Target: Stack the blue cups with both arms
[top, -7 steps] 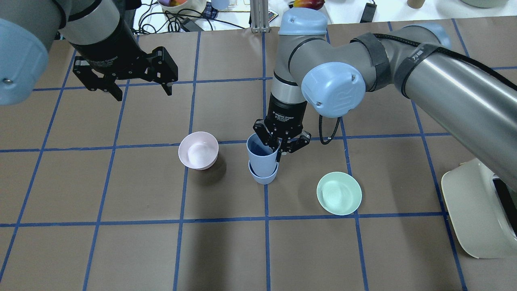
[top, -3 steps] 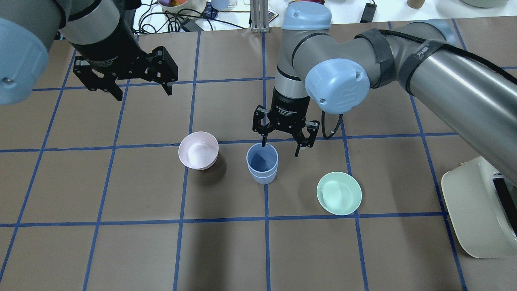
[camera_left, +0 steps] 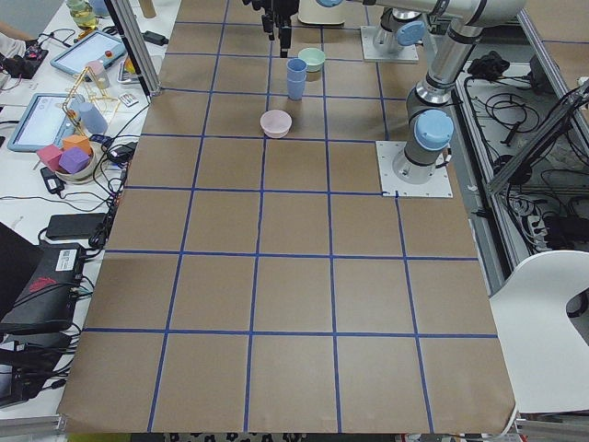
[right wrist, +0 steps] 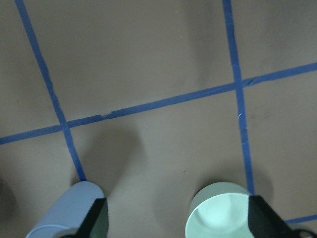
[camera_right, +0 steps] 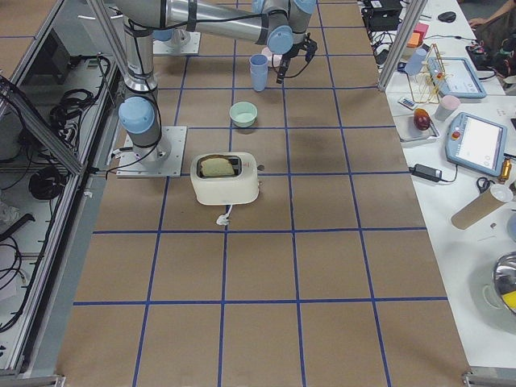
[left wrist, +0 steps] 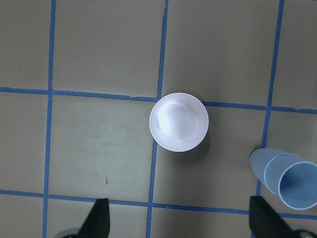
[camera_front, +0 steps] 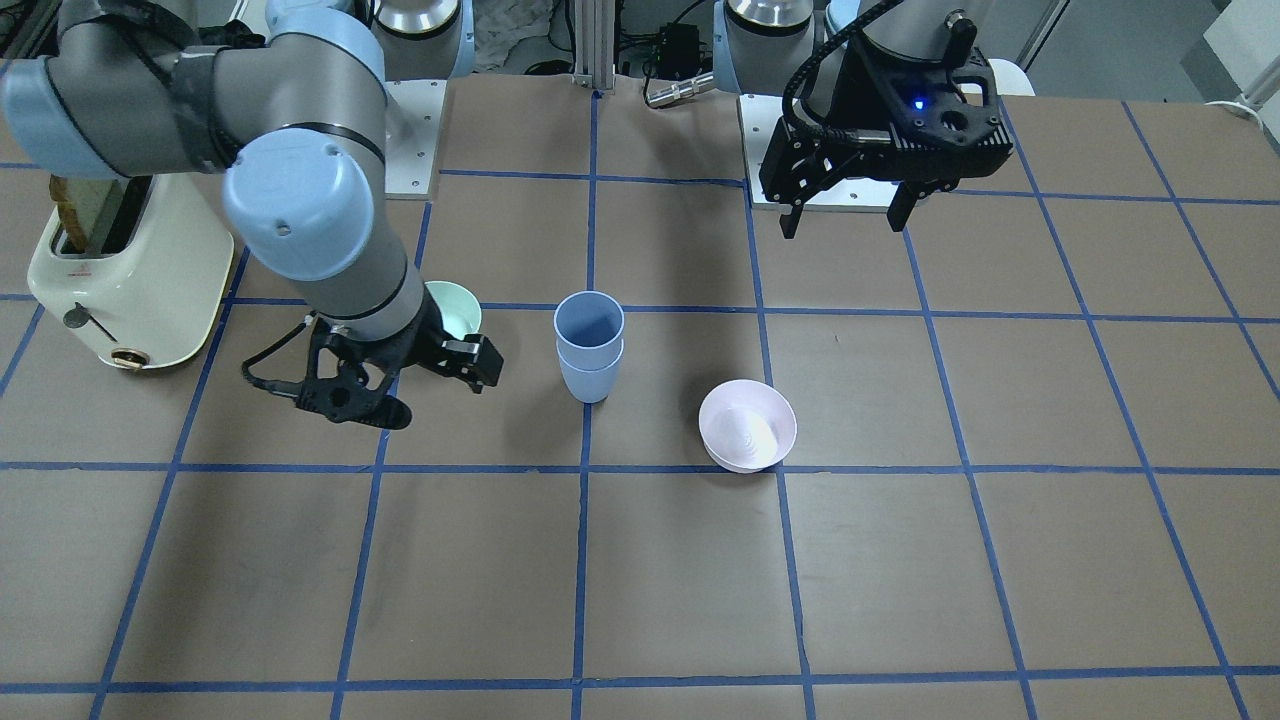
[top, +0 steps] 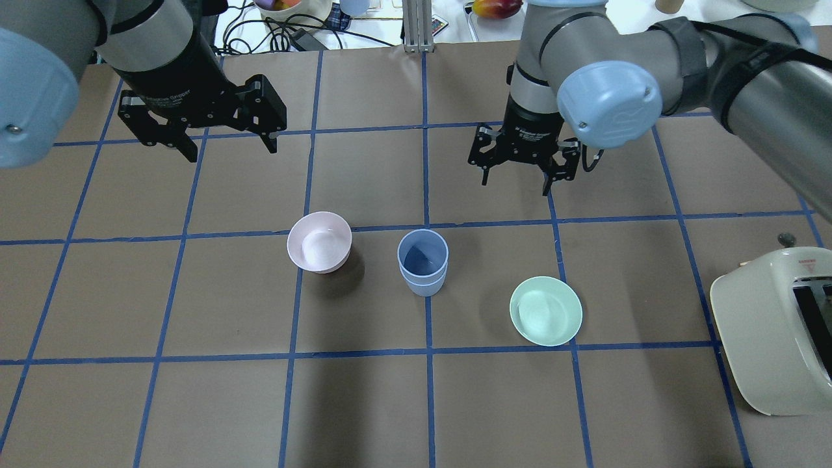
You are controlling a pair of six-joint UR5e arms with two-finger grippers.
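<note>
Cups (top: pixel 422 262) sit nested — left end effector (top: pixel 232 152) and right end effector (top: pixel 515 186) gape wide, seemingly empty.

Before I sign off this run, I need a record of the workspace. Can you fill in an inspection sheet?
Surface: brown paper-covered table with a blue tape grid; no spills seen.
Job's things: two blue cups nested upright mid-table, free of both hands.
Clutter: pink bowl, mint green bowl, cream toaster holding toast.
Hands: left hand open, empty; right hand open, empty, above the table beyond the cups.
Cables: black cable looped at the right wrist; loose cables beyond the far edge.
Surroundings: tablet on a side bench; white chair.
</note>
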